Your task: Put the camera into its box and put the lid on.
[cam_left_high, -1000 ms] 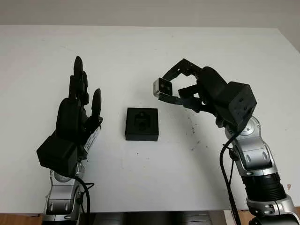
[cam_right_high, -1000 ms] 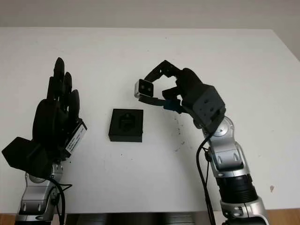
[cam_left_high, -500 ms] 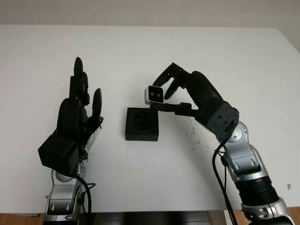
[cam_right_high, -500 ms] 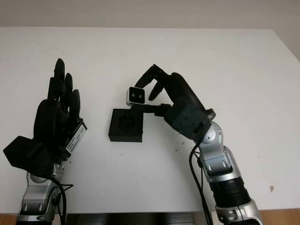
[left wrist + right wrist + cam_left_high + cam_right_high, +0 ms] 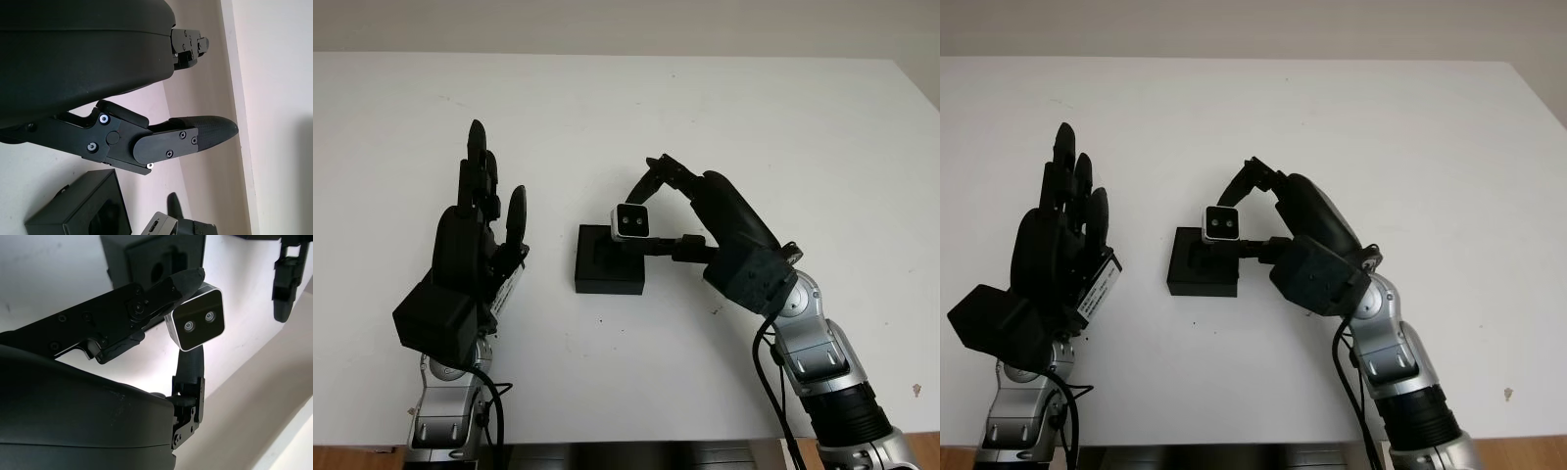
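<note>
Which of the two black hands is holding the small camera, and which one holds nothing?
The right hand holds the camera, pinched in its fingers above the open black box. The left hand is open, raised beside the box, holding nothing.

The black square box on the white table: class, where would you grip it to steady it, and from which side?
Grip the black square box by its outer side walls, coming from the open left hand's side. The right hand holds the small silver camera over its recessed top, so that stays free.
</note>
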Controlling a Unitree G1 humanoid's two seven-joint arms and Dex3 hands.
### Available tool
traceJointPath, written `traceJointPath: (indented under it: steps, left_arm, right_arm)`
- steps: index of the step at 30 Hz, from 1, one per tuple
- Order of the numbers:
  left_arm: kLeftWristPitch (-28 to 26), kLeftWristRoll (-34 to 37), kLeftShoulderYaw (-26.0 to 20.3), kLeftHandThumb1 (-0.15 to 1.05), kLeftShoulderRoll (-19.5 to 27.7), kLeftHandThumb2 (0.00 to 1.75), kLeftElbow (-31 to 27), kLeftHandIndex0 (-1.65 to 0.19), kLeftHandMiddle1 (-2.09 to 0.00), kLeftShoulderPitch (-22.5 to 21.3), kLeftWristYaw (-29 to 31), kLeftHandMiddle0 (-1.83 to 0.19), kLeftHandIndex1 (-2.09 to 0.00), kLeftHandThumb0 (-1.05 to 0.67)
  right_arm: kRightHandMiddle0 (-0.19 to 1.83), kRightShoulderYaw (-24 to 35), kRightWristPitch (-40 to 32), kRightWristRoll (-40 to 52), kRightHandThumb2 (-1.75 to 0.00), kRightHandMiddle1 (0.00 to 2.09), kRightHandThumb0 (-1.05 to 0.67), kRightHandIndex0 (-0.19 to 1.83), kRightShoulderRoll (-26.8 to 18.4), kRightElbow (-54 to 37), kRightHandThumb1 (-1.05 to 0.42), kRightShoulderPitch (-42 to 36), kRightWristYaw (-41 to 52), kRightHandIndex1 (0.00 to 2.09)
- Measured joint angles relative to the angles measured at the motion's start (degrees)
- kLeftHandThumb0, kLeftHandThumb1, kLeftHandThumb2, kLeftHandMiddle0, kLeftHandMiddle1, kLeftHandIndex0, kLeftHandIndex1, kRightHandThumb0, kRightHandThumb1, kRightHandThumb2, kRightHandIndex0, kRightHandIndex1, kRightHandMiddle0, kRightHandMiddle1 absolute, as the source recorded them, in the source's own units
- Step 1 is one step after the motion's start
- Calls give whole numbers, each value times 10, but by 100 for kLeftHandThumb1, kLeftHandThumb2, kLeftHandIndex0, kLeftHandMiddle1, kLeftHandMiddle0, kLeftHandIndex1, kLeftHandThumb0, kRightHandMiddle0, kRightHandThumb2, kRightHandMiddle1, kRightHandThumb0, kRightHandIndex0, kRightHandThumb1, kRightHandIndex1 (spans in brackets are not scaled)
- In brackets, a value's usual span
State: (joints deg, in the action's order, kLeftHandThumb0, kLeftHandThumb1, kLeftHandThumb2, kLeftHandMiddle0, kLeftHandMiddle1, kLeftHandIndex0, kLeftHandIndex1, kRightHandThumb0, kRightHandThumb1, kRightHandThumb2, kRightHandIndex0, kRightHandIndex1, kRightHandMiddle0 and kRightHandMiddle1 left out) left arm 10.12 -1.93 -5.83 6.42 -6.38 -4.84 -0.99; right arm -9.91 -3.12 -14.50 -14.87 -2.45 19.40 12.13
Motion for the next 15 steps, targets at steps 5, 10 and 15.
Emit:
traceJointPath:
  steps: [5,10,15]
  left_arm:
    - [1,-4,3,105,0,55,2,6,-5,0,-2,7,-6,-73]
    - [3,-4,5,105,0,55,5,7,-5,0,-3,7,-6,-73]
    - [3,-9,7,105,-4,55,5,6,-6,0,-9,6,-6,-73]
  right_arm:
    - [20,6,-30,32,-6,205,-49,18,29,-19,-104,-17,0,13]
    - [18,6,-54,36,-8,209,-50,19,46,-34,-105,-24,-10,12]
    - [16,-1,-58,32,-10,209,-47,19,58,-35,-105,-30,-25,11]
